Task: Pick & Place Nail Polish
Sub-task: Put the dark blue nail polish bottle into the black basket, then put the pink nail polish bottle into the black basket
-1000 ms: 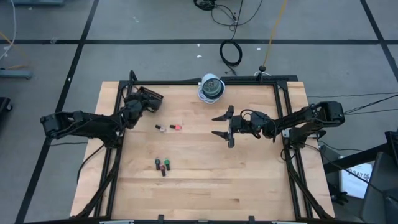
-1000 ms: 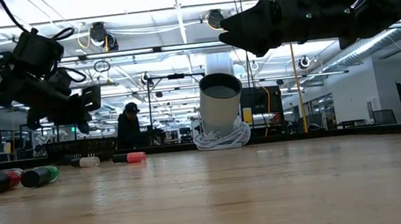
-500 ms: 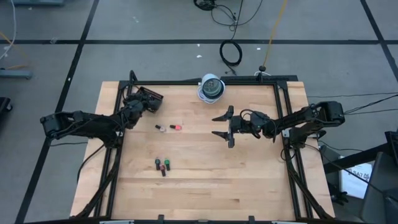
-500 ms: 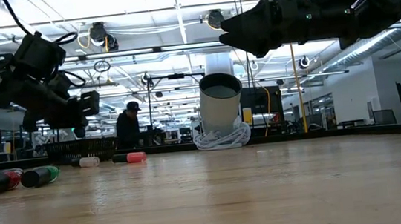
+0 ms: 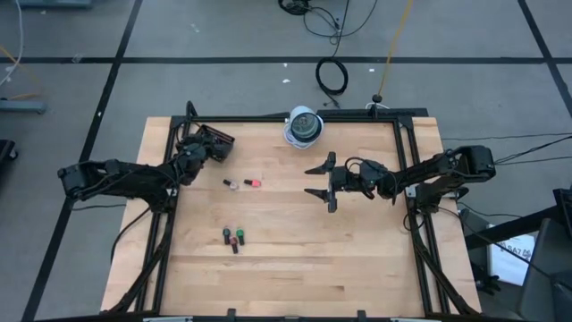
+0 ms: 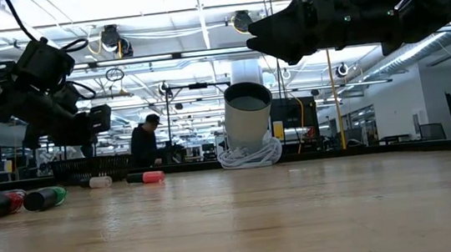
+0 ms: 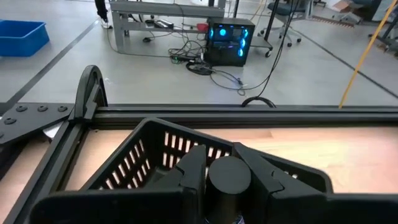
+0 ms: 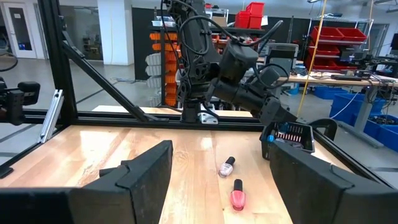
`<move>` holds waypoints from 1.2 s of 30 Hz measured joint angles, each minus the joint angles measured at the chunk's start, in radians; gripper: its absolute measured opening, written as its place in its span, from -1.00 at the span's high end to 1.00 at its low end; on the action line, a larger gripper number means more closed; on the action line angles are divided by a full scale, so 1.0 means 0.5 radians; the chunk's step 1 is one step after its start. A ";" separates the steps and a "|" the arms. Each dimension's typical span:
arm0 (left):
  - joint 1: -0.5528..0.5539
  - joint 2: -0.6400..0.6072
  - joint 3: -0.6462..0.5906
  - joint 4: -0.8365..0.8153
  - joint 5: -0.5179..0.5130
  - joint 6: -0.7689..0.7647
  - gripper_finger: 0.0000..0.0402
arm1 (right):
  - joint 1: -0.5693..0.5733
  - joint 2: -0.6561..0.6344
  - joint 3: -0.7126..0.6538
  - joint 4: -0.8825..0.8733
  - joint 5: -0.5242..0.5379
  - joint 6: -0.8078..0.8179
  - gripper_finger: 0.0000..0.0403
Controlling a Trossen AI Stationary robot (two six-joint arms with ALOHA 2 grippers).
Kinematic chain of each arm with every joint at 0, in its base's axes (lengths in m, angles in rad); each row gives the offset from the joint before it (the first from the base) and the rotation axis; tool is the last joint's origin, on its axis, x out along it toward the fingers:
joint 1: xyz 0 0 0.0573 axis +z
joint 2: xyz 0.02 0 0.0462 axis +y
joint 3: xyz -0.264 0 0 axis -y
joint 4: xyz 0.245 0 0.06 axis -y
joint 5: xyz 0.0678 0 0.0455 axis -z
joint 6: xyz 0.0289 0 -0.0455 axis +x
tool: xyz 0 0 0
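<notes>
The left gripper hangs above the black slotted basket at the far-left corner of the wooden table. In the left wrist view its fingers are pressed close on the round dark cap of a nail polish bottle, held over the basket's rim; the bottle's body colour cannot be told. The right gripper waits raised over the middle of the table, jaws spread wide with nothing between them. Two bottles lie on their sides near the basket: a pale pink one and a red-pink one. Nearer the front sit three more close together: green, red and a dark one. A white cylindrical device stands at the far edge
</notes>
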 joint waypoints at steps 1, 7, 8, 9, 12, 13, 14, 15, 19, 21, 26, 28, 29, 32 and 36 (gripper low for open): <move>0.004 0.000 0.000 -0.010 0.001 0.000 0.72 | 0.000 0.000 0.000 0.000 0.000 0.000 -0.26; 0.009 0.000 0.000 -0.037 0.001 0.002 0.70 | 0.000 0.000 0.000 0.000 0.000 0.000 -0.26; 0.009 0.000 0.000 -0.037 0.001 0.001 0.68 | 0.000 0.000 0.000 0.000 0.000 0.000 -0.26; 0.009 0.000 0.000 -0.037 0.001 0.002 0.65 | 0.000 0.000 0.000 0.000 0.000 0.000 -0.26; 0.009 0.000 0.000 -0.034 0.001 0.002 0.59 | 0.000 0.000 0.000 0.000 0.000 0.000 -0.26; 0.009 0.000 0.000 -0.034 0.001 0.002 0.58 | 0.000 0.000 0.000 -0.001 0.000 0.000 -0.26; 0.009 0.000 0.000 -0.033 0.001 0.002 0.58 | 0.000 0.000 0.000 0.000 0.000 0.000 -0.26; 0.009 0.000 0.000 -0.033 0.000 -0.007 0.57 | 0.000 0.000 0.000 0.000 0.000 0.000 -0.26; 0.009 0.000 0.000 -0.032 0.000 -0.036 0.57 | 0.000 0.000 0.000 -0.001 0.000 0.000 -0.26; 0.009 0.000 0.000 -0.032 0.000 -0.034 0.57 | 0.000 0.000 0.000 -0.001 0.000 0.000 -0.26; 0.009 0.000 0.000 -0.031 -0.001 -0.037 0.56 | 0.006 0.001 0.009 -0.032 0.086 0.082 -0.26; 0.009 0.000 0.000 -0.030 -0.001 -0.037 0.56 | 0.019 0.023 0.072 -0.178 0.109 0.078 -0.26; 0.009 0.000 0.000 -0.029 -0.001 -0.037 0.56 | 0.030 0.042 0.116 -0.282 0.112 0.062 -0.26; 0.009 0.000 0.000 -0.028 -0.001 -0.039 0.56 | 0.066 0.148 0.321 -0.613 0.173 0.019 -0.26; 0.009 0.000 0.000 -0.028 -0.001 -0.044 0.56 | 0.082 0.442 0.604 -0.821 0.285 -0.074 -0.26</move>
